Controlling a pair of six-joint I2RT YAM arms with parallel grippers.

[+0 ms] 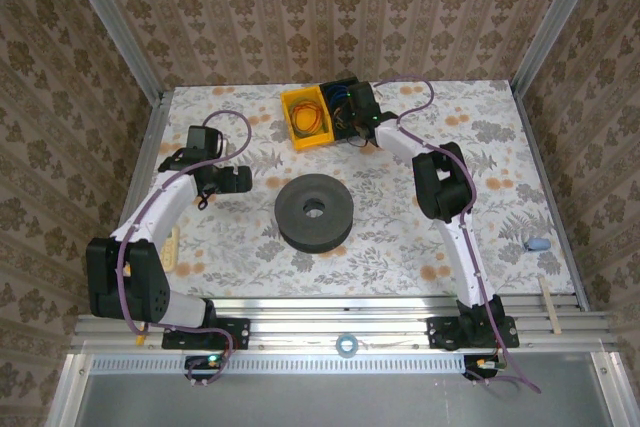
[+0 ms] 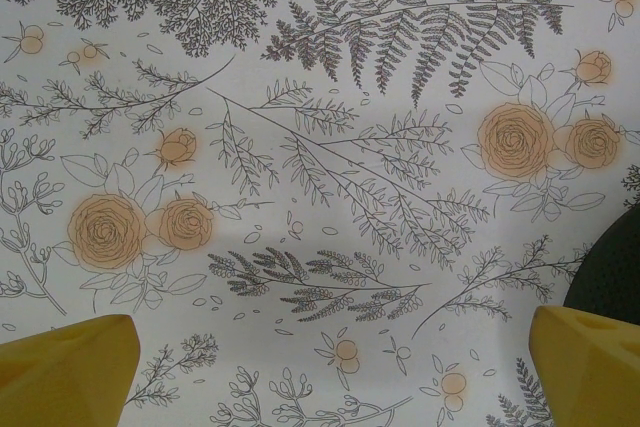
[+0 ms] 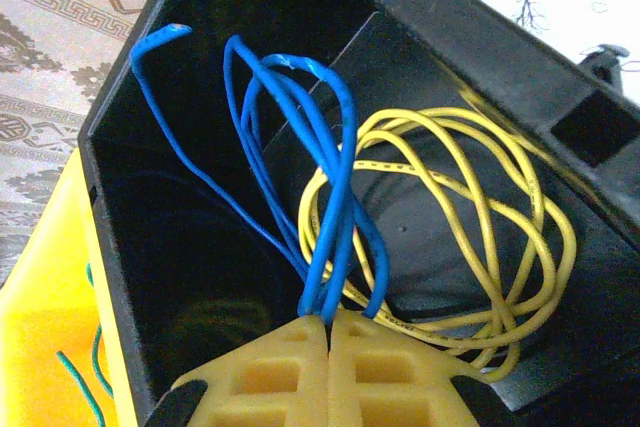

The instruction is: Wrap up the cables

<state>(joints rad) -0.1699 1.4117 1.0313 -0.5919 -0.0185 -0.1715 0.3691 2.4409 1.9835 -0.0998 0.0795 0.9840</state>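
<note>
Pinching the blue cable (image 3: 330, 147), my right gripper (image 3: 328, 332) has its fingers (image 3: 270, 377) pressed together on several strands, low inside the black bin (image 3: 480, 37) at the far edge of the table (image 2: 330, 177). The yellow cable (image 3: 500, 207) coils in the same bin, tangled against the blue loops. The bin's walls stand close around the gripper, so I see little room there. A yellow bin (image 3: 40, 297) sits against one wall. My left gripper (image 2: 330, 357) hangs spread wide over bare flowered cloth, with the dark ring (image 2: 610, 277) near its right finger and open cloth ahead
</note>
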